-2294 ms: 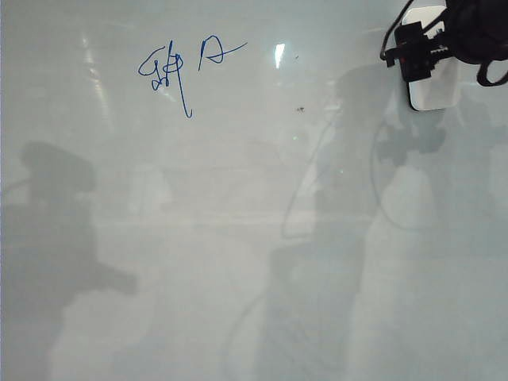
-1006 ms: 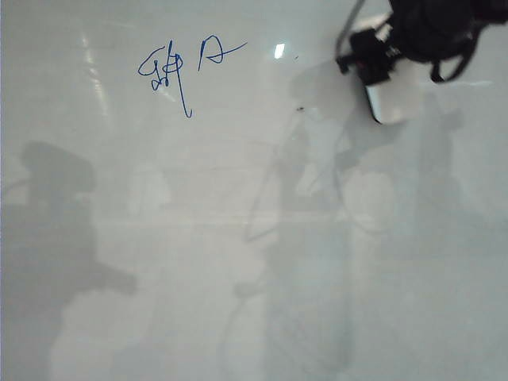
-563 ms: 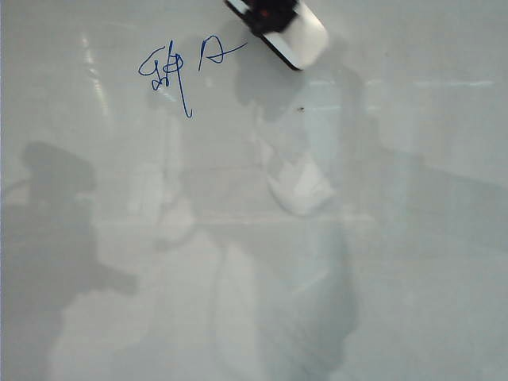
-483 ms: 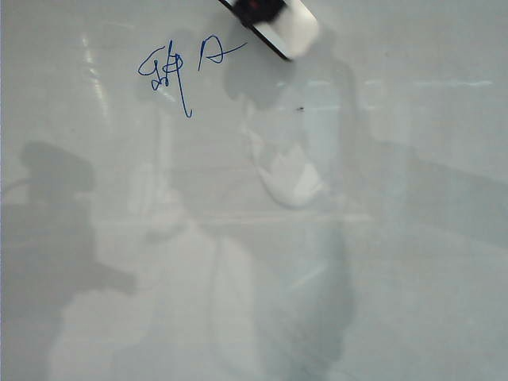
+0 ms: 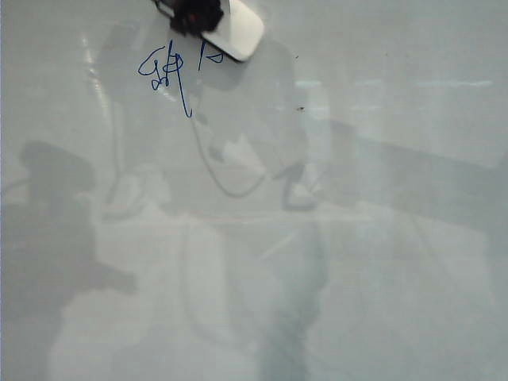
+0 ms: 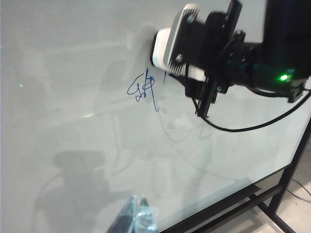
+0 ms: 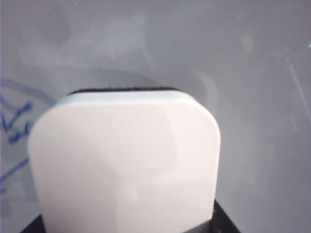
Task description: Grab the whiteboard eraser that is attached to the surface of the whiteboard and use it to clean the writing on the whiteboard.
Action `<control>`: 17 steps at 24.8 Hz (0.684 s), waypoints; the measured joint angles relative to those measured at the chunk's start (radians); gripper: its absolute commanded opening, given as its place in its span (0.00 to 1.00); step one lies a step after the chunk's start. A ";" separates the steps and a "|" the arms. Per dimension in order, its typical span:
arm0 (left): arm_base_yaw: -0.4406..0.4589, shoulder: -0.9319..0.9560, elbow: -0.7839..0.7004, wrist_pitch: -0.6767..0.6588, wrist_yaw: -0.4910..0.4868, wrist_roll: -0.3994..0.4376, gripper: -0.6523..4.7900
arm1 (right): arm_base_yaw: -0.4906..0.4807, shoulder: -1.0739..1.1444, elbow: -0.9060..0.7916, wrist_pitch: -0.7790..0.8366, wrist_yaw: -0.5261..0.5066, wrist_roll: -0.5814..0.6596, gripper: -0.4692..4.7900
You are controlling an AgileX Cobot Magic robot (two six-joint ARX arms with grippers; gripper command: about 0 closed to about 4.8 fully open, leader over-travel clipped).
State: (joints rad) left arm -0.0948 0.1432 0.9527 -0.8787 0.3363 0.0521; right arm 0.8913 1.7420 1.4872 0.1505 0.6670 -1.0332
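**Eraser pressed to the board beside the blue writing**

Eraser and claw filled the right wrist view: the white, rounded-rectangle plastic whiteboard eraser (image 7: pixel 124 162) with its black felt base sat close to the lens, gripped at its near end by the right claw (image 7: pixel 126 225), of which only dark corners showed at the frame's edge. The felt edge faced the large glossy pale grey-white whiteboard (image 7: pixel 252 87), and thin blue marker strokes of the writing (image 7: pixel 14 121) lay just beside the eraser.

In the left wrist view, the left claw (image 6: pixel 137 219) appeared only as a pale, translucent tip at the lower edge, well apart from the board's marks; whether it was spread or pressed together could not be told. Farther off, the black right arm (image 6: pixel 252 58) reached across with the eraser (image 6: pixel 167 46) pinched in its claw, felt side against the whiteboard (image 6: pixel 58 97), just beside the looping blue character (image 6: pixel 145 91).

In the exterior view, the eraser (image 5: pixel 234 30) lay tilted at the top of the whiteboard (image 5: pixel 397 238), held by the right claw (image 5: pixel 194 14). It covered most of the smaller "A"-like shape, of which a short stroke (image 5: pixel 208 54) showed at the eraser's edge. The looping character with the long tail (image 5: pixel 168 75) stood untouched just below and to the left. Grey shadows of the arms spread across the lower board.
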 measured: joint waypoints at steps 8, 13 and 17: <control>0.000 0.000 0.000 0.000 0.000 0.000 0.12 | -0.001 0.068 0.050 0.002 0.049 -0.023 0.47; 0.000 0.000 0.000 0.000 0.000 0.000 0.12 | 0.006 0.110 0.053 0.015 0.043 -0.023 0.47; 0.000 0.000 0.000 0.000 0.000 0.000 0.12 | 0.012 0.145 0.052 0.007 0.013 -0.021 0.47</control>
State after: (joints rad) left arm -0.0944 0.1432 0.9527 -0.8787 0.3367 0.0521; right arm 0.9035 1.8874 1.5391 0.1574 0.6800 -1.0542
